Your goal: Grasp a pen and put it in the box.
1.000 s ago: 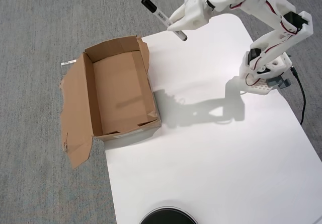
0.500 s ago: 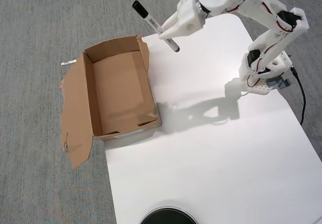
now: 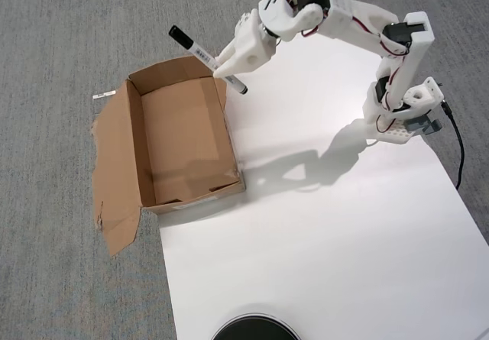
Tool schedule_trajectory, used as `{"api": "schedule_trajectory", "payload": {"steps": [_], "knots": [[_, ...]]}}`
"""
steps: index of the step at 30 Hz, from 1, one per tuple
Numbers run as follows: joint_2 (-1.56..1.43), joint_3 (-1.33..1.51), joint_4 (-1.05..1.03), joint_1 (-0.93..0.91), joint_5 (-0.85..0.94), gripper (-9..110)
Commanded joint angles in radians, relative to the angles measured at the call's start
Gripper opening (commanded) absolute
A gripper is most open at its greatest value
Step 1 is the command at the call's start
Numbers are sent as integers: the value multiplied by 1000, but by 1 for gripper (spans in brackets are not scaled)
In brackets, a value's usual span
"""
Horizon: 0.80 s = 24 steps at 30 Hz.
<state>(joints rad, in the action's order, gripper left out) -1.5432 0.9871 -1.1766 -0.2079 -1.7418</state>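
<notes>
White worktop (image 3: 321, 241) sits on grey carpet (image 3: 61, 34); brown box (image 3: 122, 137) straddles its edge. Fingers (image 3: 226, 65) clamped on the pen (image 3: 200, 52) — held tilted above the box's upper corner.

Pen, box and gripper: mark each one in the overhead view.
pen (image 3: 197, 50), overhead view, on the white printed barrel.
box (image 3: 183, 130), overhead view, on its bare inside floor.
gripper (image 3: 227, 71), overhead view, between the fingertips clamping the pen.

No readable text. Dark print on pen (image 3: 200, 53) barrel, upper centre-left, too small to read. Small label strip (image 3: 104, 94) left of box (image 3: 134, 137), illegible too.
</notes>
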Motion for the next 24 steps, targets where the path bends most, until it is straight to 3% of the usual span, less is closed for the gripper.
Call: {"api": "schedule_trajectory", "payload": {"steps": [1,13,24], "knots": [[49,-70,77,2,-5,0],[206,-79,379,-2,-5,0],[339,-79,417,-8,-5,0]]}}
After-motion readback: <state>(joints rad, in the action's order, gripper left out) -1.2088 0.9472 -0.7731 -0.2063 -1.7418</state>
